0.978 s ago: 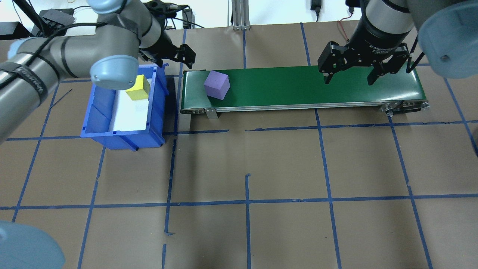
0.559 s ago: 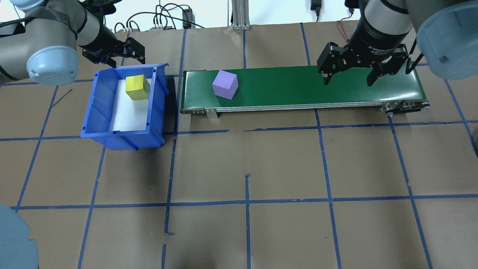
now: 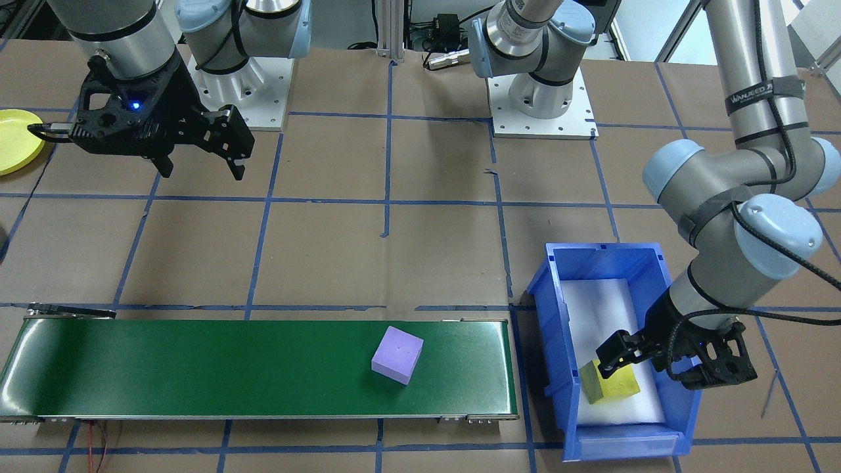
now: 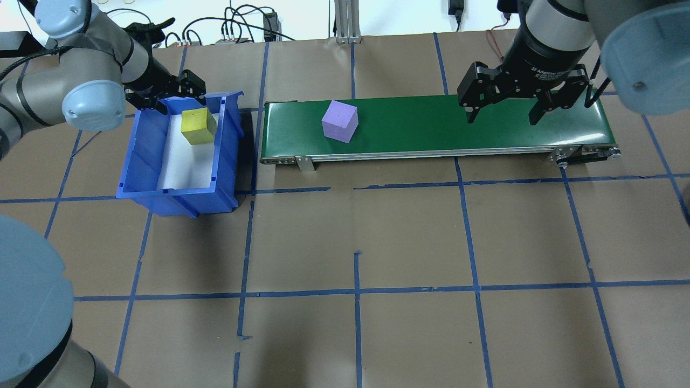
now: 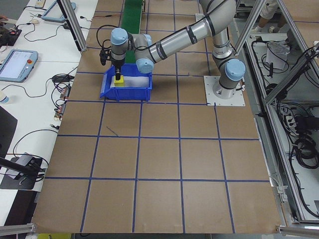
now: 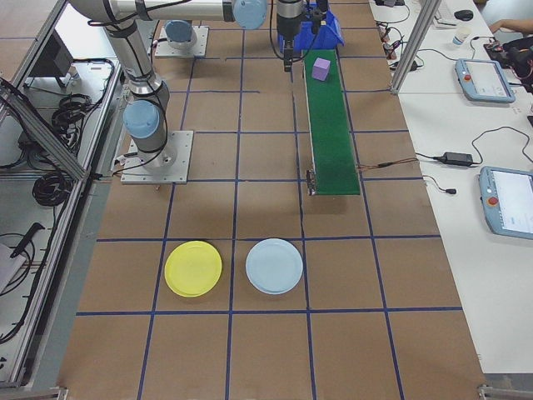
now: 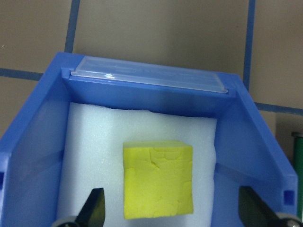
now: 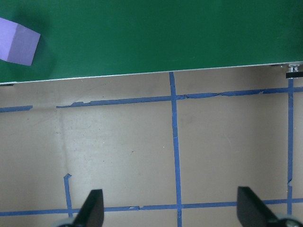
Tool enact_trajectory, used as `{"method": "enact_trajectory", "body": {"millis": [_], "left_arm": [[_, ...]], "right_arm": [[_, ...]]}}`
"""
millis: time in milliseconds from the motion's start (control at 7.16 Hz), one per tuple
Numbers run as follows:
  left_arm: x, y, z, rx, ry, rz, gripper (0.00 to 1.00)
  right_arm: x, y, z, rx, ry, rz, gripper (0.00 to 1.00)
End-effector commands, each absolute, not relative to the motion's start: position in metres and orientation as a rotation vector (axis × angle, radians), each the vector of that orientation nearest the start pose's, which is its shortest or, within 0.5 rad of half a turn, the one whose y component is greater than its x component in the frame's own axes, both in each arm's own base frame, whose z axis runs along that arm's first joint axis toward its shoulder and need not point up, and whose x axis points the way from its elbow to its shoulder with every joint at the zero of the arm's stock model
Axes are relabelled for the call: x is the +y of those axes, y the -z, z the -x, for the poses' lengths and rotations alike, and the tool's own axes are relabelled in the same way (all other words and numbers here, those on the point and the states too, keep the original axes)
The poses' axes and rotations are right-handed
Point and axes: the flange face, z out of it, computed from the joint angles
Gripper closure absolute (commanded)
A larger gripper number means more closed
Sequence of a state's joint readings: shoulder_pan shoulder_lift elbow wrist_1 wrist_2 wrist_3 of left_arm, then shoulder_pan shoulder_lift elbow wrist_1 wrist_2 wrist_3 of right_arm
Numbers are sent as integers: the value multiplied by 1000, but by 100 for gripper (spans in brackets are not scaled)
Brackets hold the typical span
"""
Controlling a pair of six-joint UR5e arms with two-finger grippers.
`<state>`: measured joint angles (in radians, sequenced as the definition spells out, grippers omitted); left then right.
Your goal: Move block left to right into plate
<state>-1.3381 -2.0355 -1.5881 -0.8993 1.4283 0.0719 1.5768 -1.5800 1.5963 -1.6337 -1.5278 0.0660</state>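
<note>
Overhead exterior view: I see a purple block [image 4: 339, 120] resting on the left part of a green conveyor belt [image 4: 431, 126]. My left gripper [image 4: 166, 96] hangs over the far end of a blue bin [image 4: 141, 156], jaws spread wide and empty, with a yellow block [image 4: 198, 126] on white foam just beneath. My right gripper [image 4: 504, 105] hovers near the belt's right end, jaws wide, gripping nothing.

Exterior front-facing view: the purple block [image 3: 397, 355] sits apart from both grippers. The yellow plate [image 3: 14, 139] shows at the left edge, far from the belt.

Exterior right view: the yellow plate [image 6: 193, 268] lies on the table beside a pale blue plate [image 6: 274, 266], both well apart from the belt's end.

Left wrist-mounted view: the yellow block [image 7: 158, 178] lies between my open fingertips [image 7: 93, 208], untouched.

Right wrist-mounted view: I see the purple block's corner [image 8: 16, 45] at the upper left, and bare table between the open fingers [image 8: 93, 208].
</note>
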Motion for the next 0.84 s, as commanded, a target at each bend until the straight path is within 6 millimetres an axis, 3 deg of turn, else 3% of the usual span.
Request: {"method": "enact_trajectory", "body": {"millis": [0, 140, 279, 419, 559, 698], "left_arm": [[-677, -259, -10, 3224, 313, 258, 0], [-681, -234, -11, 3231, 269, 262, 0], [-680, -219, -11, 3238, 240, 264, 0], [-676, -211, -9, 3243, 216, 264, 7], [-677, -212, -10, 3240, 244, 240, 36], [-679, -221, -10, 3234, 282, 209, 59]], "right_arm": [[-491, -485, -140, 3095, 64, -94, 0], [-491, -485, -140, 3095, 64, -94, 0], [-492, -485, -140, 3095, 66, -94, 0], [-492, -485, -139, 3095, 64, -91, 0], [-492, -485, -139, 3095, 64, -91, 0], [-492, -484, -139, 3095, 62, -94, 0]]}}
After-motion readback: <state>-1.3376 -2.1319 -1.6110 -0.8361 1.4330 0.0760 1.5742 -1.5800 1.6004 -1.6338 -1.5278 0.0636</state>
